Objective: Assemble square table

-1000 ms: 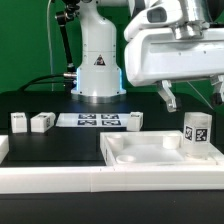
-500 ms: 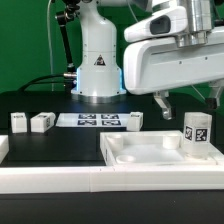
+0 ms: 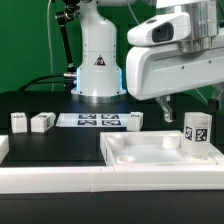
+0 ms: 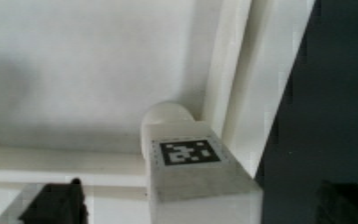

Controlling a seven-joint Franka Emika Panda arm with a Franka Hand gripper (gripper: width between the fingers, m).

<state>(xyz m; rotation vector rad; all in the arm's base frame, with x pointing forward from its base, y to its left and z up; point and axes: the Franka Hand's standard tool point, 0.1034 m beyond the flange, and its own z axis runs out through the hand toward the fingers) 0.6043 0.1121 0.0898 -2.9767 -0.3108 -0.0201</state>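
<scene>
Square table top (image 3: 140, 152) and upright leg (image 3: 196, 128) stay put; open pincer (image 3: 191, 103) shifted.

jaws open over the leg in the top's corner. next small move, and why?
Probably lower further, to bring the open jaws around the standing leg. The jaws stand open and hold nothing, directly above the upright leg that already stands in a corner of the table top, so this one looks about to be gripped. Whether it is fully seated cannot be told.

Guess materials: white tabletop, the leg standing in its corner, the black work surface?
Tabletop: likely moulded plastic, smooth semi-matte white; rounded rim, uniform colour.
Leg: seemingly same plastic, with a printed black-and-white tag on its face.
Work surface: matte black, no glare; cloth or mat, cannot tell.
</scene>
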